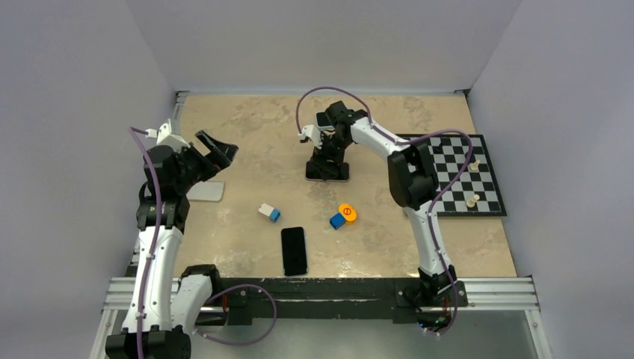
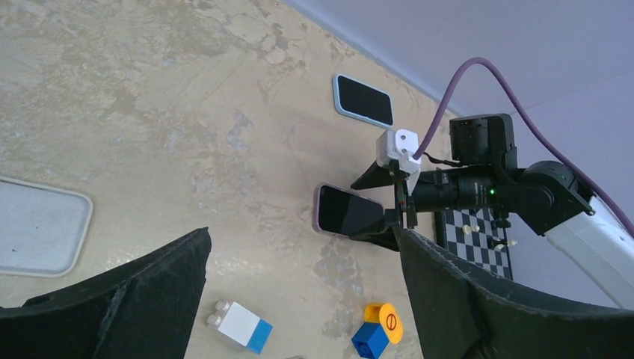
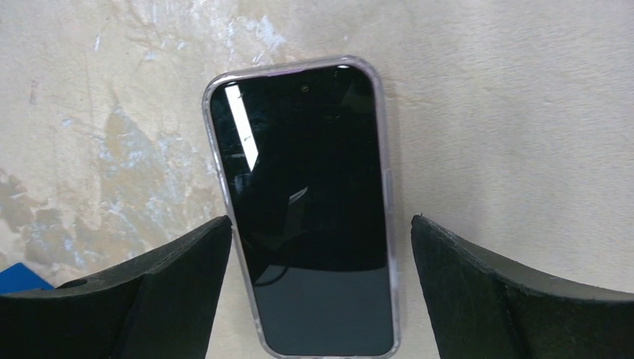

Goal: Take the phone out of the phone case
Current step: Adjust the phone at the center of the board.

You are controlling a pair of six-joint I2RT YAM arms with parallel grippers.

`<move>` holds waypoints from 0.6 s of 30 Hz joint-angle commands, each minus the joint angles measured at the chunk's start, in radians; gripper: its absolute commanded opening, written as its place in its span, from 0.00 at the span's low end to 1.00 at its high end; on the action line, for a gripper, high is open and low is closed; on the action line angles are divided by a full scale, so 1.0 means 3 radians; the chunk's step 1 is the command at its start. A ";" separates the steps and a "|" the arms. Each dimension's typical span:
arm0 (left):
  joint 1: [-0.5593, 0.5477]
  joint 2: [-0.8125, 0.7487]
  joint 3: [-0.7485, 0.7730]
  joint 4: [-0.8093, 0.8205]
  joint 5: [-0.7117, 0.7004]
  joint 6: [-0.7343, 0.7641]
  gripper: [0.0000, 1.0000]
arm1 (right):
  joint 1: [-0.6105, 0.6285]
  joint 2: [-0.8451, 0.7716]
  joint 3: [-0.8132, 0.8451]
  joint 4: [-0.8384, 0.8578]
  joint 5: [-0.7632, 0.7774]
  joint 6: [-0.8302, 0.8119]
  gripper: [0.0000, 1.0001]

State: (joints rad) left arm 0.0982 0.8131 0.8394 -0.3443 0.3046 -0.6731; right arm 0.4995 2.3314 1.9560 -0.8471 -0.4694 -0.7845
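right wrist view has the detail: phone [image 3: 303,202] screen up in a clear phone case [image 3: 386,202], flat on the table [image 3: 508,112]. it lies between the right fingers [image 3: 157,299], which are spread apart, one along each long side. one sits just beside the case edge, the other shows a gap. contact: cannot tell.

top external hides most of that behind the wrist, but shows a second black phone [image 1: 294,250] near the front edge.

left wrist view: left fingers [image 2: 134,299] apart, holding nothing, well away from the cased phone. this view also shows a third phone [image 2: 363,100] by the wall.
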 commanded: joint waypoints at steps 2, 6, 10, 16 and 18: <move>0.0047 0.0009 -0.0006 0.0160 0.0077 -0.0057 1.00 | 0.0081 -0.0121 -0.0075 -0.0219 -0.0123 0.0032 0.96; 0.0056 0.0034 -0.0006 0.0166 0.0087 -0.0070 1.00 | 0.0145 -0.0230 -0.0263 -0.0039 0.0146 0.0280 0.97; 0.0064 0.0053 -0.0006 0.0153 0.0071 -0.0075 1.00 | 0.0304 -0.0337 -0.0605 0.0382 0.0864 0.0687 0.98; 0.0066 0.0064 -0.0005 0.0145 0.0054 -0.0069 1.00 | 0.0453 -0.0205 -0.0595 0.0389 0.1288 0.1013 0.97; 0.0062 0.0064 -0.0005 0.0137 0.0045 -0.0060 1.00 | 0.0479 -0.0099 -0.0492 0.0266 0.1374 0.1252 0.94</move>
State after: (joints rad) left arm 0.1081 0.8333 0.8375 -0.3374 0.3111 -0.6888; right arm 0.6216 2.2425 1.7878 -0.7204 -0.1734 -0.5518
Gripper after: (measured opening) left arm 0.999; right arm 0.962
